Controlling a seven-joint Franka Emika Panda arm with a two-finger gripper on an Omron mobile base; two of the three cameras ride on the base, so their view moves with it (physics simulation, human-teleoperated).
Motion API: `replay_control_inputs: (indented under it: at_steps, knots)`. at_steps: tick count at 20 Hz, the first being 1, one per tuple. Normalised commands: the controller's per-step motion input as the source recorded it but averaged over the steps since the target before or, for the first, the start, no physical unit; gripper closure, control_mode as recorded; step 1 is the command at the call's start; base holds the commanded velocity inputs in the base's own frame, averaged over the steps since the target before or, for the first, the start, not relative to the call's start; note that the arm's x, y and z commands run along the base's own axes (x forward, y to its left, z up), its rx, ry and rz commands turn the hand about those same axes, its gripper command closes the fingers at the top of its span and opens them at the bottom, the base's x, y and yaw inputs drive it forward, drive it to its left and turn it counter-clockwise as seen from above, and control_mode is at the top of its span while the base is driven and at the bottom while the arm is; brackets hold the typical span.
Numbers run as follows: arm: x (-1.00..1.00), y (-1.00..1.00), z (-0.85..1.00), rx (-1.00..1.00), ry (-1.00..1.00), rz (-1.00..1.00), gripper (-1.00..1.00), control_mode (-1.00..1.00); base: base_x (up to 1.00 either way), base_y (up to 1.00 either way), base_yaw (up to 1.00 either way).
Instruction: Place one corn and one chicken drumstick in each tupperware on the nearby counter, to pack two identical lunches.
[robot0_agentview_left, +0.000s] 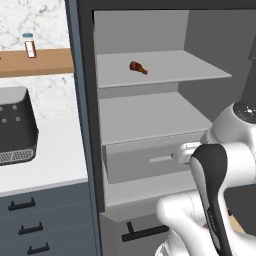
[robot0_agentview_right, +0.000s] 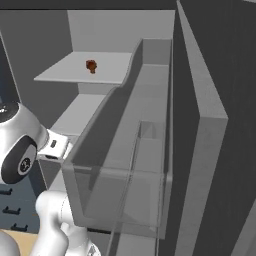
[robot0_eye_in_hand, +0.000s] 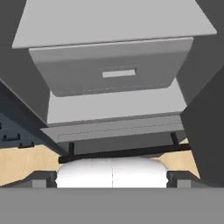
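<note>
White arm (robot0_agentview_left: 212, 200) rises at the near right of the left base view, before an open fridge whose drawer (robot0_agentview_left: 145, 162) is shut; a dark drumstick (robot0_agentview_left: 138, 67) lies alone on the top shelf (robot0_agentview_left: 165, 67), with the counter (robot0_agentview_left: 45, 155) to the left. Right base view: the drumstick (robot0_agentview_right: 91, 65) sits near the middle of that shelf. Hand view: jaws stand wide apart, gripping nothing, facing the drawer (robot0_eye_in_hand: 111, 72).

Chicken drumstick (robot0_agentview_left: 138, 67), small and reddish-brown, lying on its side on the upper grey shelf (robot0_agentview_left: 165, 70) of the open fridge, thin bone end pointing right. White bench (robot0_agentview_left: 50, 155) at left, over dark drawers.
</note>
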Motion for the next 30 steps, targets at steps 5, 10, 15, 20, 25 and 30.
replay_control_inputs:
  at_steps: [5, 10, 15, 20, 25, 30]
  knots:
    - [0.20, 0.02, 0.44, 0.00, -0.26, 0.14, -1.00, -1.00, 0.00, 0.00, 0.00]
    - [0.36, 0.28, 0.79, 0.00, -0.09, 0.05, -1.00, -1.00, 0.00, 0.00, 0.00]
    - [0.52, 0.16, 0.80, 0.00, -0.04, 0.00, -1.00, -1.00, 0.00, 0.00, 0.00]
    - [0.51, 0.00, 0.25, 0.00, -0.20, 0.04, -1.00, -1.00, 0.00, 0.00, 0.00]
    - [0.52, -0.05, 0.06, 0.00, -0.07, 0.02, -1.00, -1.00, 0.00, 0.00, 0.00]
    - [0.44, -0.04, 0.45, 0.00, -0.02, 0.00, -1.00, -1.00, 0.00, 0.00, 0.00]
